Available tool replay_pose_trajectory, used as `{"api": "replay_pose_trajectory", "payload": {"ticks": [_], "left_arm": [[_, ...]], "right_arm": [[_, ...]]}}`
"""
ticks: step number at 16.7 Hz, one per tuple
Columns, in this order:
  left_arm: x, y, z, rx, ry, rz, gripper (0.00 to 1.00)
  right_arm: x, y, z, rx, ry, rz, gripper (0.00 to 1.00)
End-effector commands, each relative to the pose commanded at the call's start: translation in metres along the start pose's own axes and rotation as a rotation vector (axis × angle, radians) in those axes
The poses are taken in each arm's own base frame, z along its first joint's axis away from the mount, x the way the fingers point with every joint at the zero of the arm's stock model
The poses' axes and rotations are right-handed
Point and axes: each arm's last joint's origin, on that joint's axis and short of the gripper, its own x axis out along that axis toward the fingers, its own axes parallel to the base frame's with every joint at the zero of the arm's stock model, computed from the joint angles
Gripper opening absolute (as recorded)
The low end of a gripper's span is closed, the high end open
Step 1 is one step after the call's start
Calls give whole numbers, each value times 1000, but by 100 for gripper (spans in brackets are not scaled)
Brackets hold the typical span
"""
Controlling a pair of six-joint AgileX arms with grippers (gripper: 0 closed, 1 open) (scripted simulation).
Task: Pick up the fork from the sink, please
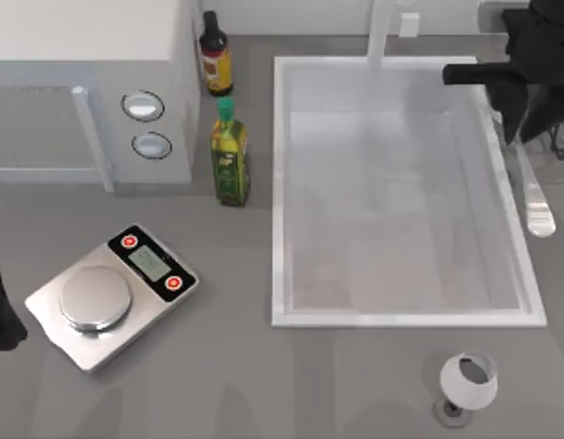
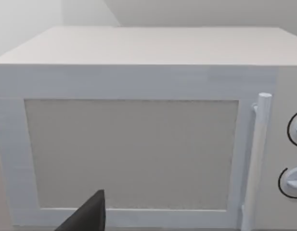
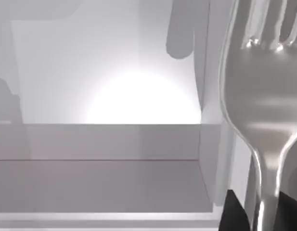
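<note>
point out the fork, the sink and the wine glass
fork (image 1: 538, 208): top view, rounded handle end.
sink (image 1: 409, 318): top view, near rim.
wine glass (image 1: 468, 381): top view, bowl.

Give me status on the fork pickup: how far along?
Done: the fork is out of the basin, its handle showing beyond the sink rim at the top view's right. In hand: the right gripper grips its handle. Left: nothing obvious. The left arm sits parked facing the microwave.

Shiny silver fork (image 3: 264, 110), white sink (image 1: 278, 183), black pincer (image 1: 519, 101)
</note>
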Motion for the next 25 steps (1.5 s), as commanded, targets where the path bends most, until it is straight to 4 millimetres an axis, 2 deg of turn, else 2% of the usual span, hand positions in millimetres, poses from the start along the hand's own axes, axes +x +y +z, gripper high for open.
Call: {"api": "replay_pose_trajectory", "payload": {"ticks": [3,6,8,14,16,22,25], "left_arm": [[0,0,0,0,0,0,100],[0,0,0,0,0,0,100],[0,0,0,0,0,0,100],[0,0,0,0,0,0,100],[0,0,0,0,0,0,100],[0,0,0,0,0,0,100],[0,0,0,0,0,0,100]], "right_arm": [[-8,-25,-32,2,17,0,0],[-17,-40,-55,3,3,6,0],[-20,-45,-62,3,-4,8,0],[-15,-43,-62,-1,0,7,0],[1,-43,-60,0,4,6,0],[75,-44,-59,2,-13,9,0],[90,-44,-62,3,-4,8,0]]}}
